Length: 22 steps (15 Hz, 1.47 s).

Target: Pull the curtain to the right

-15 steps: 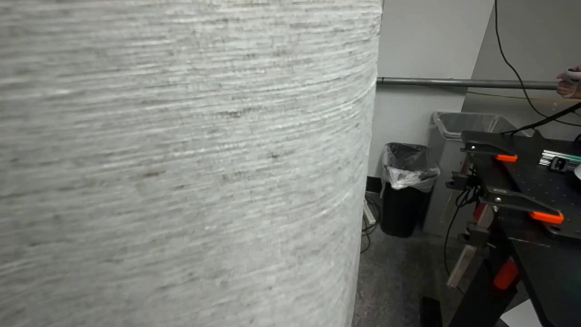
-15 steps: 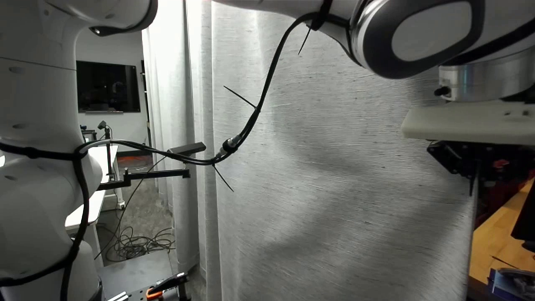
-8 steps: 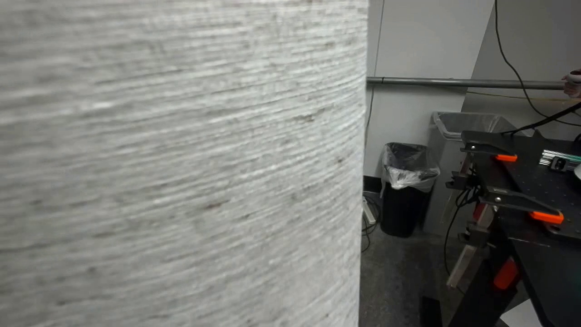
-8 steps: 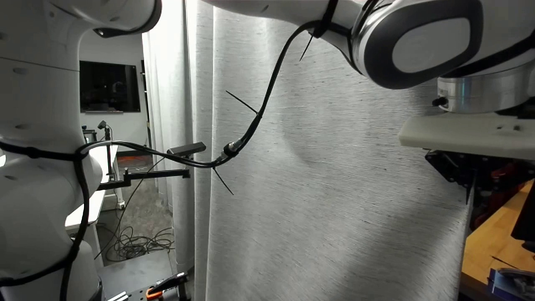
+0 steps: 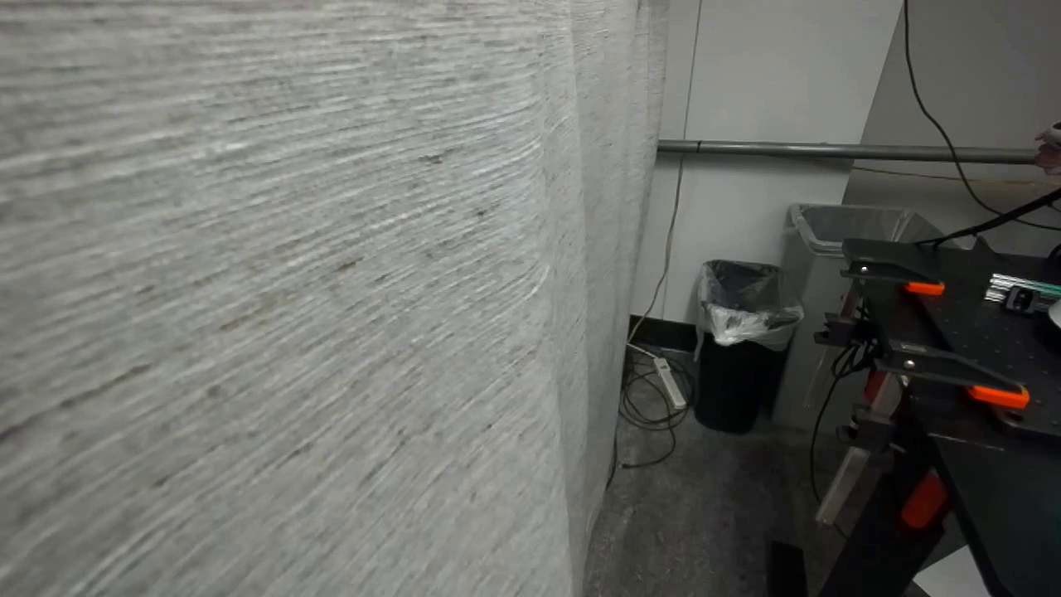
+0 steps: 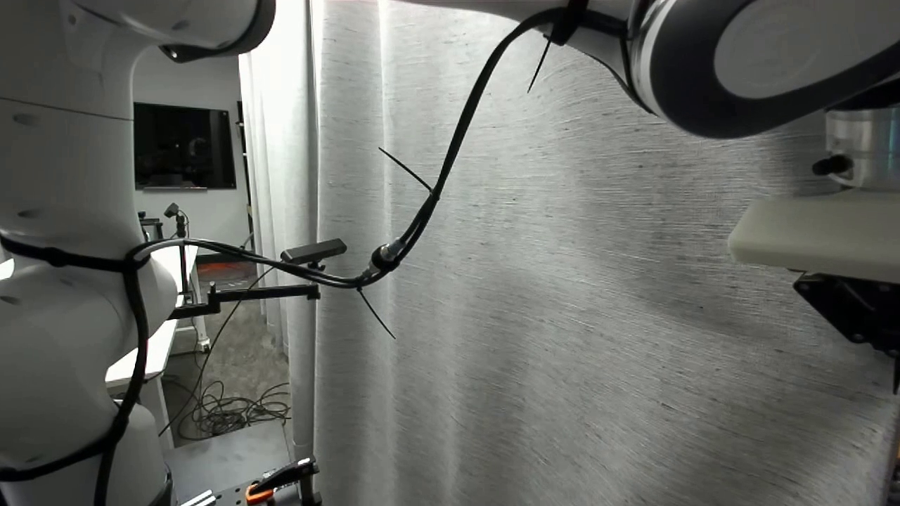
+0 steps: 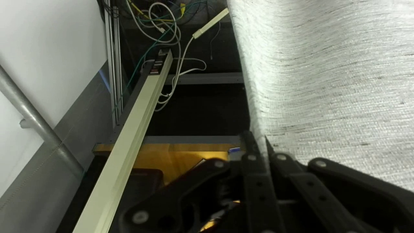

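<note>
The curtain is a large light-grey woven drape with fine horizontal streaks, filling much of both exterior views (image 5: 290, 290) (image 6: 548, 295). In the wrist view the curtain (image 7: 333, 81) hangs on the right, its free edge running down into the jaws. My gripper (image 7: 257, 145) is shut on that edge, with the fabric pinched between the two dark fingers. In an exterior view the gripper (image 6: 858, 316) is at the far right, partly cut off by the frame, and the curtain stretches taut toward it. The gripper is hidden in the view the curtain mostly fills.
A black bin (image 5: 738, 356), a grey bin (image 5: 862, 224) and a black table with clamps (image 5: 953, 356) stand beside the curtain. Coiled cables (image 5: 655, 398) lie on the floor. The wrist view shows a wooden desk (image 7: 181, 158) and a long beige power strip (image 7: 129, 139) below.
The gripper has moved right with the curtain's edge, and the folds are stretched flatter. The curtain now covers the wooden desk in an exterior view. Elsewhere its border shifted left, showing more floor and cables.
</note>
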Motion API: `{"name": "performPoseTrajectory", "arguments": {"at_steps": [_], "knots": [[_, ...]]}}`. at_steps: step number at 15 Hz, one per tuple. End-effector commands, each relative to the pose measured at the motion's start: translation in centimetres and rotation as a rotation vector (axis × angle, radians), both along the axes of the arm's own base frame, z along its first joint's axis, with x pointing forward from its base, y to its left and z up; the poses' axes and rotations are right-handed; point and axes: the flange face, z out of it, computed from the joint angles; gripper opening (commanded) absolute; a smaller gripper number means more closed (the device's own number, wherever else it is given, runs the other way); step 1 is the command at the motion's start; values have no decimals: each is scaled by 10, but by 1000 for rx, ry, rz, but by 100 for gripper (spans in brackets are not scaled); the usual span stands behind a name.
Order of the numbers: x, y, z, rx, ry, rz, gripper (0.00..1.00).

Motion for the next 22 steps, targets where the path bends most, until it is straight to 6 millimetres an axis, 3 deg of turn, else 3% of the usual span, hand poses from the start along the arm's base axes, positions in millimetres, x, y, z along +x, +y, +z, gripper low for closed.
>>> {"name": "performPoseTrajectory", "arguments": {"at_steps": [1,9,12,18,22], "knots": [[9,8,-1,-8,-4,-5,1],[24,31,-2,6,9,32,1],[9,8,9,-11,2,-20,1],[-49,-55,42,-68,-22,-166,1],[-44,-50,39,-75,-20,-157,1]]}}
